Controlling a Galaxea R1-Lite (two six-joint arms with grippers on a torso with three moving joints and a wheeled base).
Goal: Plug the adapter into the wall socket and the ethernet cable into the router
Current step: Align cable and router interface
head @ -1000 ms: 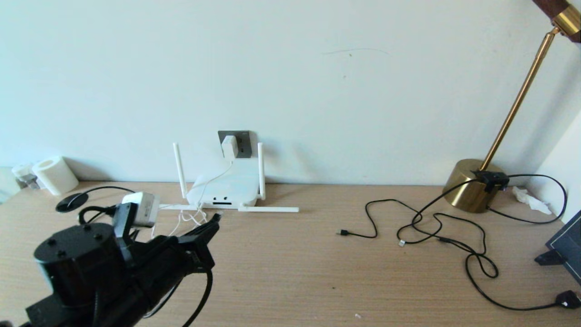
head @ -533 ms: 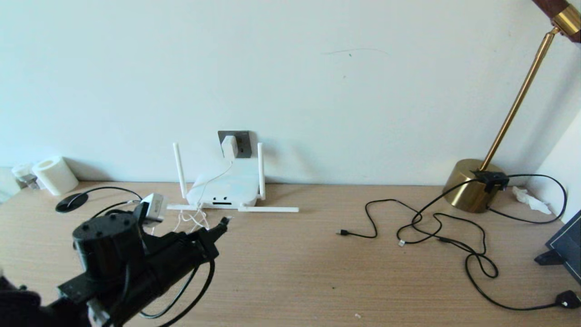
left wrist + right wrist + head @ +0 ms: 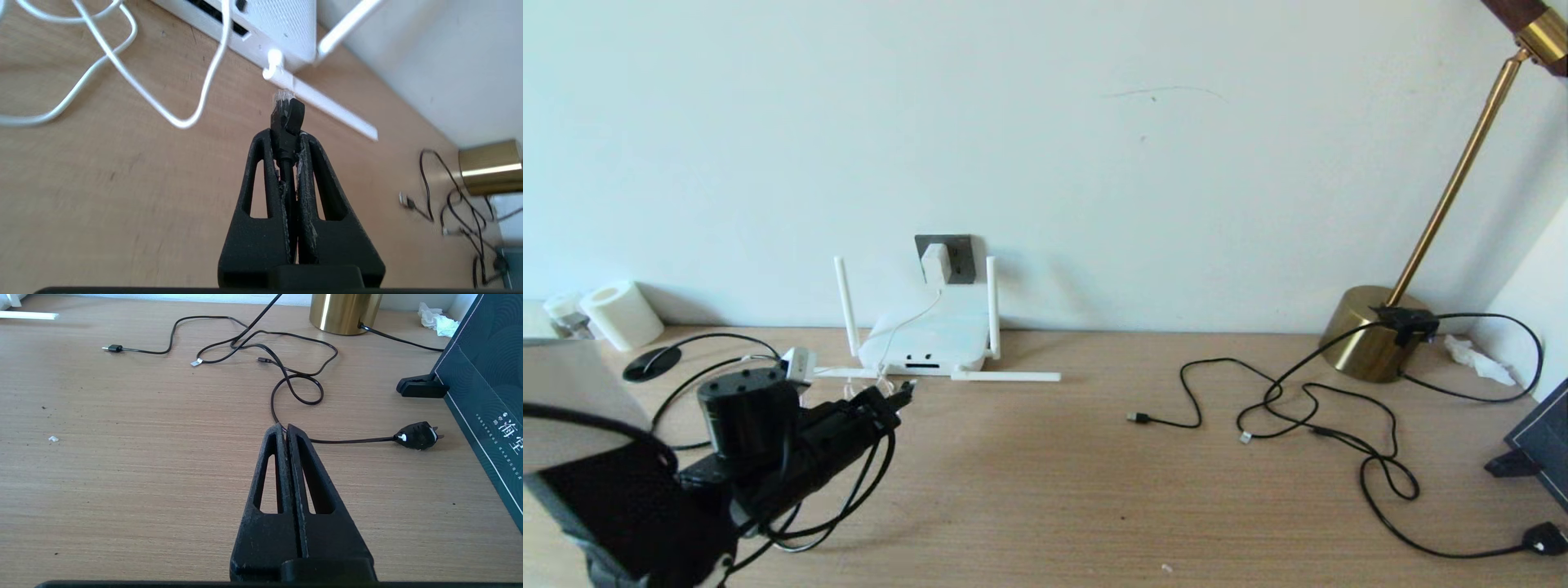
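Your left end effector (image 3: 288, 139) is clamped on the ethernet cable (image 3: 287, 122), just behind its connector, which sticks out past the fingertips with its clear tip leading. In the left wrist view that tip sits just short of the router (image 3: 269, 24), close to the hinge of one antenna lying flat on the table (image 3: 1045, 490), and not in any port. From the head view you see the same end effector (image 3: 894, 402) low over the table, just in front of the router (image 3: 927, 336), with the cable's black loops hanging beneath the arm.

The adapter (image 3: 936, 261) sits in the socket (image 3: 961, 255) on the wall behind the router, and its thin white cord (image 3: 122, 77) runs down over the router's top and coils on the table in front of it.

Your right end effector (image 3: 284, 430) is closed on nothing, hovering over the table near thin black cords (image 3: 286, 371) and a black plug (image 3: 416, 435). A brass lamp base (image 3: 1372, 331) stands at the far right, and a white roll (image 3: 621, 314) at the far left by the wall.
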